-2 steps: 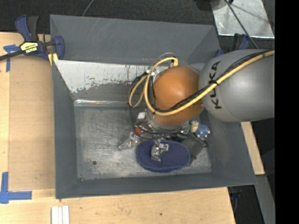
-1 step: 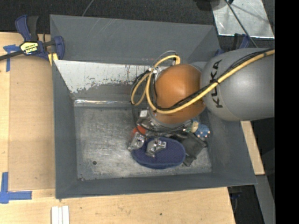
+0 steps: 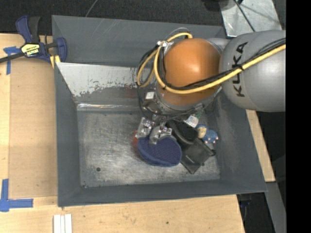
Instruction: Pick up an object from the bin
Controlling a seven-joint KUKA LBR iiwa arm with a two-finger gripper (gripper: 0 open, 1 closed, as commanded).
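The silver arm (image 3: 257,72) is reaching into the grey metal bin (image 3: 68,130) from the right, with its orange dome-shaped wrist cover (image 3: 189,64) and looping yellow cable (image 3: 243,64) hanging over the middle of the bin. The metal two-finger gripper (image 3: 149,131) is pointing down just under that cover, and it's sitting right at the upper-left edge of a dark blue rounded soft-looking pad (image 3: 163,154). That pad is lying on the bin floor, a bit right of centre and toward the near wall, so most of it is sticking out below and to the right of the gripper tip. The tip looks like it's touching the pad or hovering just over it, honestly can't say which. I also can't tell whether the gripper is spread apart or closed, and nothing is showing clamped in it.

Just beside the pad on the right, a black flat angular piece (image 3: 197,155) is resting against it, and a small blue-and-white thing (image 3: 210,139) is sitting just above that.
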